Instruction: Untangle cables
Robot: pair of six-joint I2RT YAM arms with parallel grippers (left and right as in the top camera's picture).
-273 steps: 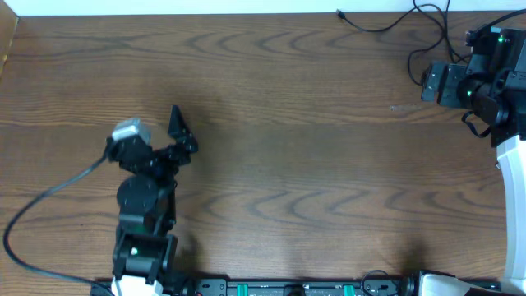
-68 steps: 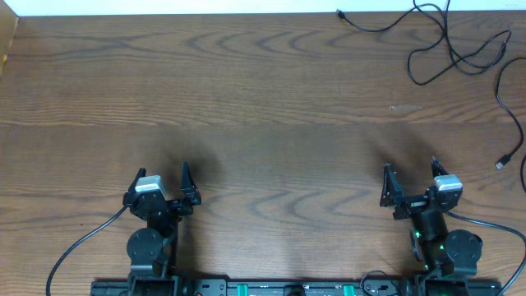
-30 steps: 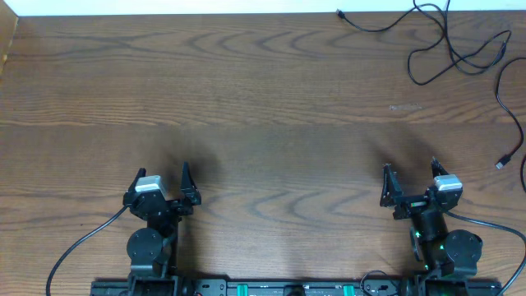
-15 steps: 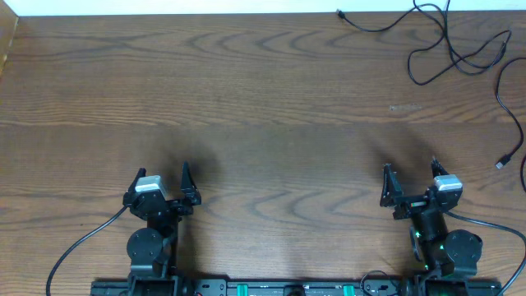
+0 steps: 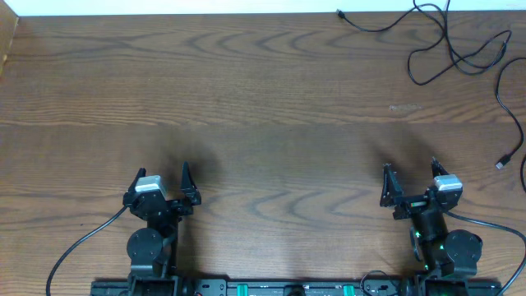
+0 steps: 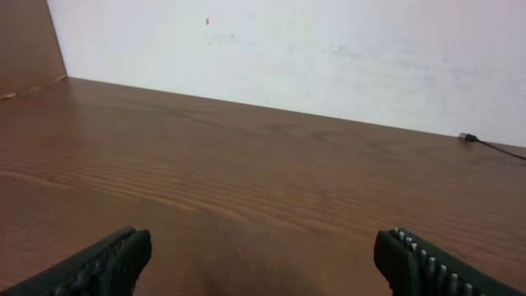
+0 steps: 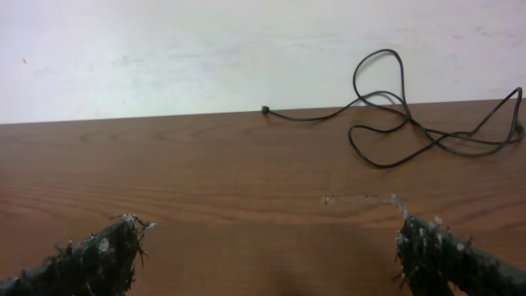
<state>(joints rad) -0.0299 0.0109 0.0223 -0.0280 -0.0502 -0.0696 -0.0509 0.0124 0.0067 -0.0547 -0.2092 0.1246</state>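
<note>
left fingers (image 6: 107, 261) and right fingers (image 7: 444, 255) both spread wide, gripping nothing, black cables (image 7: 378, 166) loose at the counter's (image 5: 263, 107) far right corner

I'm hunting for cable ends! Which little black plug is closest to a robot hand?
The small black plug near the brown wooden table's right edge, close to the right gripper. The other black plug lies far away at the back edge.

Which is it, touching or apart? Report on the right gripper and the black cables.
Apart. Overhead view: right gripper near the front edge, black cables in the far corner, bare table between.
</note>
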